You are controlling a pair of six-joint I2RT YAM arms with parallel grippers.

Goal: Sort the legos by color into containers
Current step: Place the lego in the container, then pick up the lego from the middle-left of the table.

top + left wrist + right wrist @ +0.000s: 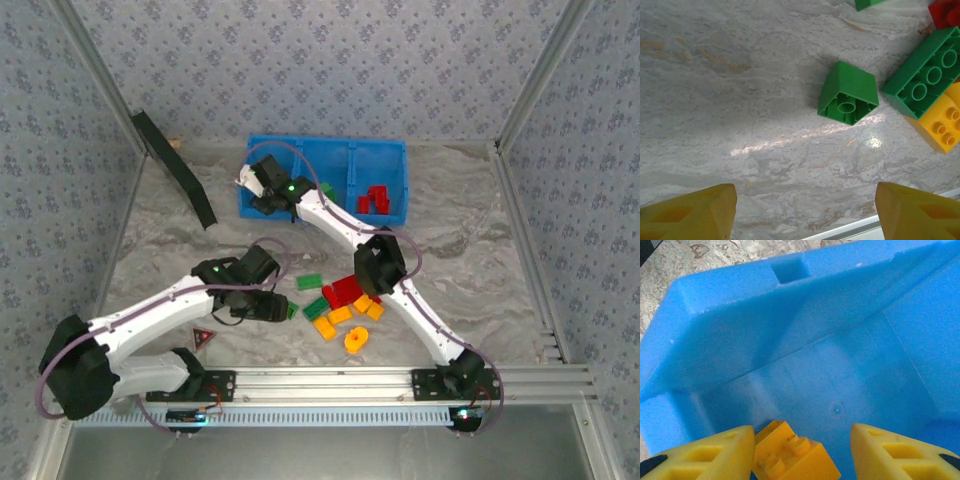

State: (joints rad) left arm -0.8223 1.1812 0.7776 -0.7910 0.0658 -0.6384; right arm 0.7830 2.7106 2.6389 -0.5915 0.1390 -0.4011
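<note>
**Inspector:** Right end effector (801, 439) first. What is its state?

**Assessor:** Released. Its fingers (710, 452) stand wide apart. An orange brick (790, 460) lies low between them, close against one finger and clear of the other, so nothing is gripped. Around it are the walls of the blue bin (740, 305), and the overhead view places this end effector above the left compartment.

**Inspector:** And the other arm?

**Assessor:** The left end effector (805, 202) is likewise spread and empty, and hovers over the desk (740, 100). A green sloped brick (847, 92) lies directly ahead, tipped so its hollow underside shows. It is apart from the long green brick (925, 75), which touches a yellow brick (940, 127).

**Inspector:** What of the wider field?

**Assessor:** Seen from overhead, red bricks (376, 200) occupy the right compartment and something green (327, 188) sits in the middle one. The unsorted pile (345, 300) lies on the desk just beside the left end effector.

**Inspector:** What does he recommend for the step in hand?

**Assessor:** In his judgement, the right arm should lift straight up so its finger does not drag the orange brick. The left should centre on the sloped brick and close across its flat parallel sides, not on the slope, where the pads could slip. It should also keep clear of the neighbouring bricks. That brick would go to the middle compartment.
</note>
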